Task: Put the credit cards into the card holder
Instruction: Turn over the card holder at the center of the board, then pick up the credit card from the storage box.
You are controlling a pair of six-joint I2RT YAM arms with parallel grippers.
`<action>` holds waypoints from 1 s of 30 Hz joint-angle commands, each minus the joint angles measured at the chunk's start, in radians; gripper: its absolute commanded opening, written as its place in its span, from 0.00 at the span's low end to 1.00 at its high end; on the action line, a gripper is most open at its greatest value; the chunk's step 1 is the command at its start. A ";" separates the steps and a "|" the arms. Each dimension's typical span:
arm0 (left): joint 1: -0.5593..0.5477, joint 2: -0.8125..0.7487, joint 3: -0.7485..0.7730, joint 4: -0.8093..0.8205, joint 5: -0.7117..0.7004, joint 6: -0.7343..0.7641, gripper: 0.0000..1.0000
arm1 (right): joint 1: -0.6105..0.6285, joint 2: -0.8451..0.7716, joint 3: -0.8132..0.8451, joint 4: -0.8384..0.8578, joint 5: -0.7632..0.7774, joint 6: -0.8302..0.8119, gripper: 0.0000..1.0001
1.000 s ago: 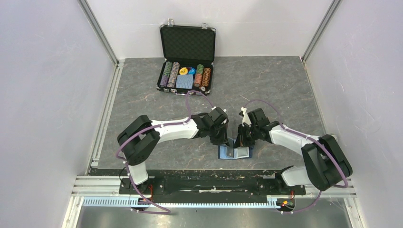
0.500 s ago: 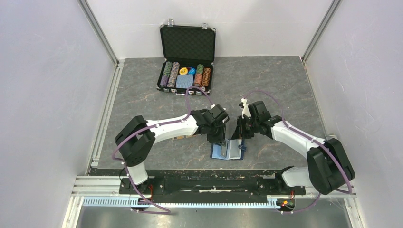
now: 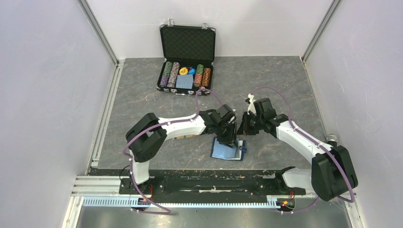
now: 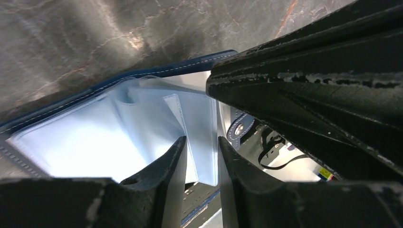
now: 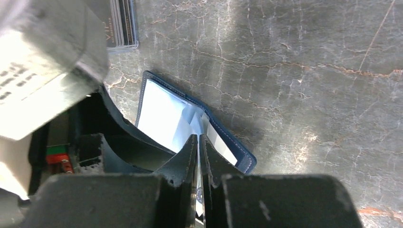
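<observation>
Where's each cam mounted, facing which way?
Top external: above, behind the bases, facing down at the grey marbled table; both arms show.
Left wrist: on the left arm, facing down past the open left gripper into the open navy-blue folding card holder.
Right wrist: on the right arm, facing down past the shut right gripper at the table.
Shared: all see the card holder.

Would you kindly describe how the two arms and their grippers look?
Both the left arm and the right arm have white link shells between bulky black joint housings, with a purple cable looping along each. The left gripper and right gripper are black and two-fingered, their paint scuffed in places.
</observation>
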 commanded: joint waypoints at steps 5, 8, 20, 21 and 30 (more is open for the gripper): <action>-0.013 0.056 0.024 0.156 0.122 -0.068 0.42 | -0.019 -0.021 0.053 -0.036 0.035 -0.031 0.06; -0.013 0.070 0.028 0.195 0.149 -0.077 0.44 | -0.022 -0.020 0.056 -0.042 0.037 -0.038 0.07; 0.013 -0.036 -0.023 0.259 0.120 -0.034 0.46 | -0.025 0.008 0.065 -0.048 0.017 -0.056 0.09; 0.024 -0.053 -0.038 0.272 0.120 -0.035 0.47 | -0.025 0.013 0.066 -0.046 0.014 -0.055 0.09; 0.180 -0.210 -0.197 0.338 0.126 -0.055 0.48 | -0.024 0.081 0.097 0.007 -0.052 -0.027 0.16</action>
